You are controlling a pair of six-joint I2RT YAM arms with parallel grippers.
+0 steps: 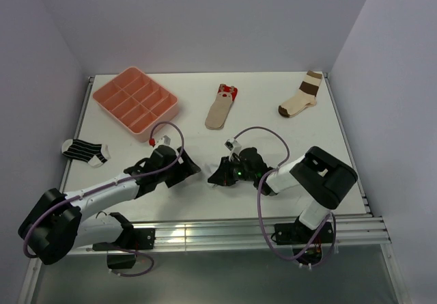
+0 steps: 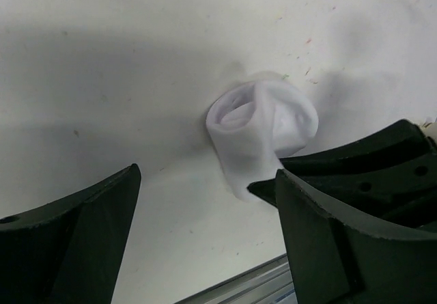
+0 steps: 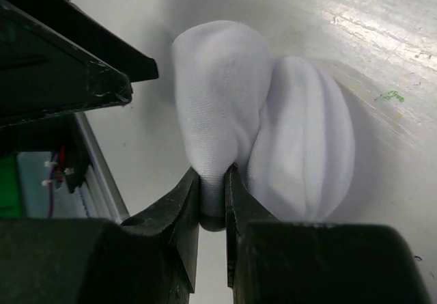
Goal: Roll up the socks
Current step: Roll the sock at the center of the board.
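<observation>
A white sock (image 3: 225, 99) lies rolled into a bundle on the table, with my right gripper (image 3: 213, 174) shut on a fold of its fabric. In the left wrist view the same white roll (image 2: 259, 123) sits just beyond my left gripper (image 2: 205, 181), which is open and apart from it. In the top view the two grippers face each other near the front middle, left gripper (image 1: 191, 169) and right gripper (image 1: 220, 174), and hide the roll. A tan sock with a red end (image 1: 220, 108) lies flat behind them. A black-and-white striped sock (image 1: 85, 151) lies at the left.
A pink divided tray (image 1: 135, 102) stands at the back left. A cream sock with brown bands (image 1: 302, 96) lies at the back right. The table's metal front rail (image 2: 239, 287) runs in front of my left fingers.
</observation>
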